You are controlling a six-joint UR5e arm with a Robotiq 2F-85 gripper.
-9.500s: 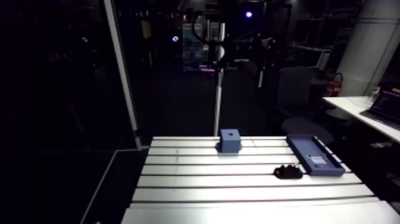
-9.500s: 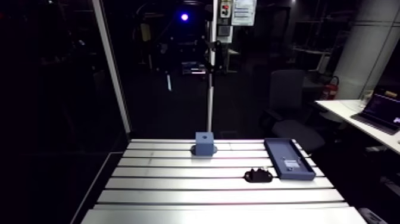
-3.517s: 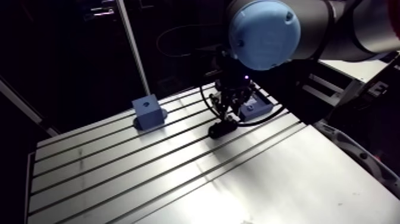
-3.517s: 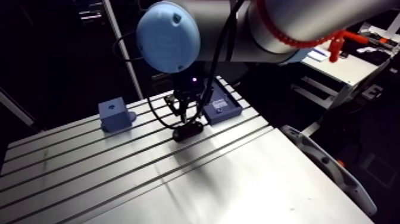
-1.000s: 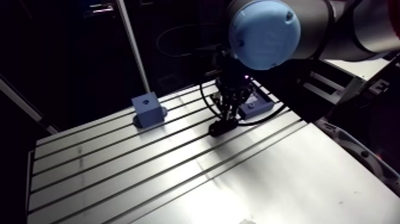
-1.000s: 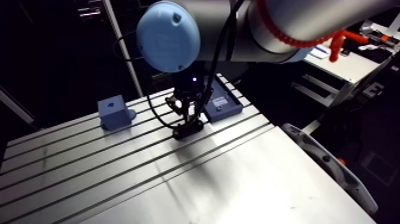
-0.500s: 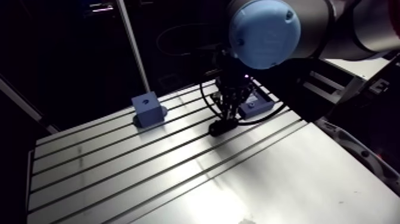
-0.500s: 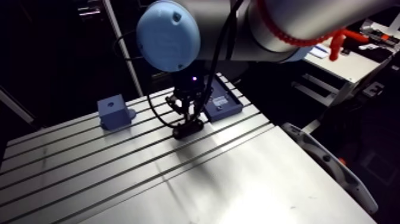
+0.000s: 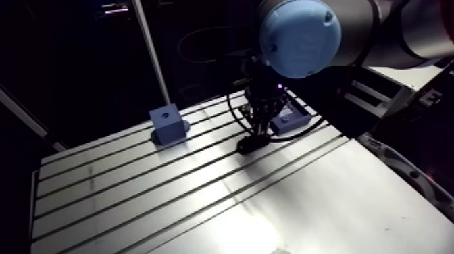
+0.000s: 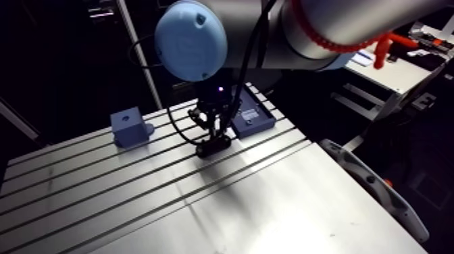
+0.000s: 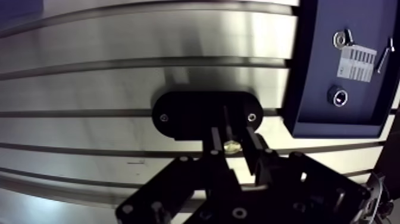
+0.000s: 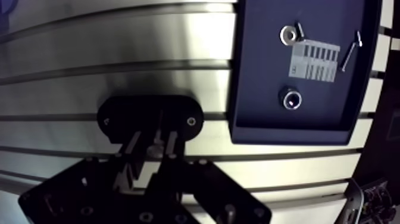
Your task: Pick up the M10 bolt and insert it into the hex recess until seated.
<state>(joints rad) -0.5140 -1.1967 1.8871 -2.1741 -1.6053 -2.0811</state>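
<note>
Slotted aluminium table [image 9: 135,196] carries a black oval holder [image 11: 184,116] at mid-frame in the arm view. The gripper [image 11: 233,136] hangs just above it, fingers [image 11: 216,140] narrowly spread astride the M10 bolt [image 11: 231,145], which seems to stand end-on between them. The blue recess block [image 9: 167,125] sits well apart, centre-left.

The near edge of the black holder [image 11: 190,113] lies under the gripper [image 11: 231,143] — the blue tray [image 11: 309,71] runs off-frame, its label [image 11: 357,62] too small to read.
</note>
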